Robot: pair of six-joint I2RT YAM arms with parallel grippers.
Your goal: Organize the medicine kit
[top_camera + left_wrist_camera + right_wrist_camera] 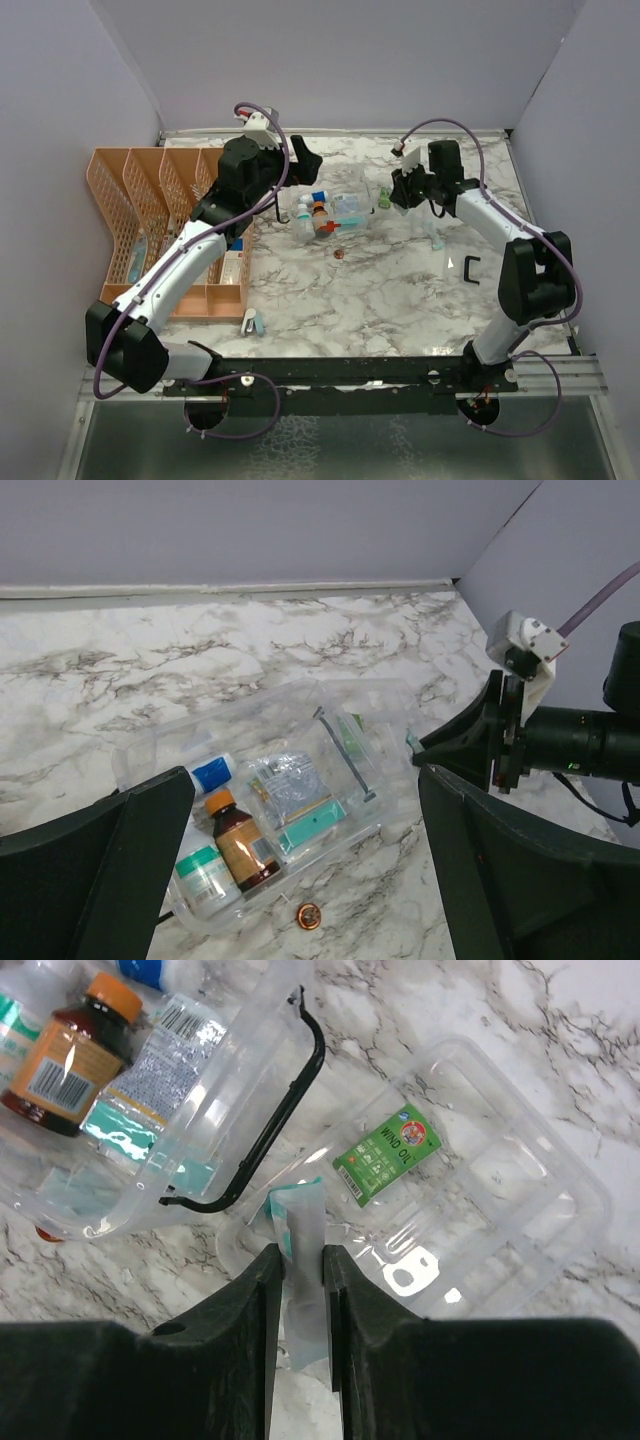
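Note:
The medicine kit (335,212) is a clear box with a red cross and a black handle (270,1120), lying open mid-table. It holds a brown bottle with an orange cap (240,842), a white green-labelled bottle (203,876), a blue-capped tube (212,774) and flat packets (290,792). My left gripper (305,775) hovers open and empty above the kit, at its back left in the top view (295,178). My right gripper (300,1255) is shut on a white and teal sachet (303,1222), held over the near edge of a clear tray part (520,1190) that holds a green sachet (388,1155).
An orange lattice organizer (150,215) stands at the left beside the left arm. A small copper disc (338,254) lies just in front of the kit. A black clip (470,267) and a small clear piece (440,245) lie by the right arm. The walls are close behind.

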